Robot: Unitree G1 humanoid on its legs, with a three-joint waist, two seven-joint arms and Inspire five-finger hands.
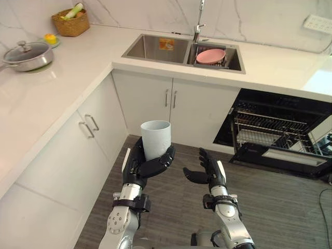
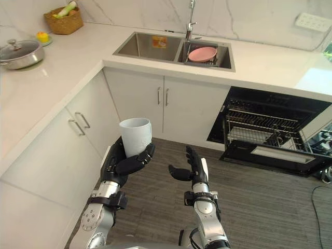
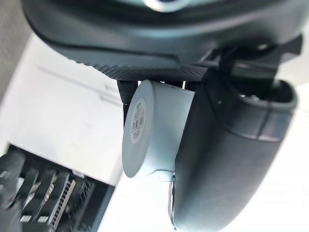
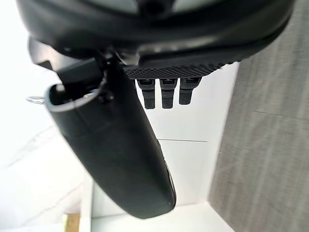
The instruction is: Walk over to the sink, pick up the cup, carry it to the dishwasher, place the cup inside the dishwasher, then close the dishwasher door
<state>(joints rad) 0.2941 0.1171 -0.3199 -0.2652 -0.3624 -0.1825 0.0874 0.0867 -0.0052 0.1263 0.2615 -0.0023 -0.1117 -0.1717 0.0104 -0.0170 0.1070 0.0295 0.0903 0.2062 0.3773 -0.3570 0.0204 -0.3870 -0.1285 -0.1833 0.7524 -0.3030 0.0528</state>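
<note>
1. The cup (image 1: 155, 137) is plain pale grey and slightly tapered. It stands upright, mouth up, at the lower centre of the left eye view.
2. The left hand (image 1: 139, 168) has its fingers (image 1: 158, 165) wrapped round the cup's lower half.
3. A white sticker (image 3: 137, 120) on the cup's base bears print too small to read.
4. The right hand (image 1: 211, 170), just right of the cup, has loose fingers and holds nothing.
5. The dishwasher (image 1: 280, 132) stands open at mid-right.

Walls (image 1: 135, 13): white marble-look panels with thin grey veins, rising behind the counter. Counter (image 1: 67, 78): white, glossy, L-shaped, running along the left side and the far wall. Base cabinets (image 1: 142, 98): flat white doors with slim metal bar handles (image 1: 170, 98), fitted under both runs. Floor (image 1: 280, 207): grey wood-grain planks. White socket strip (image 1: 317, 23) mounted on the far wall, right. Bright glare lies on the counter's right end.
</note>
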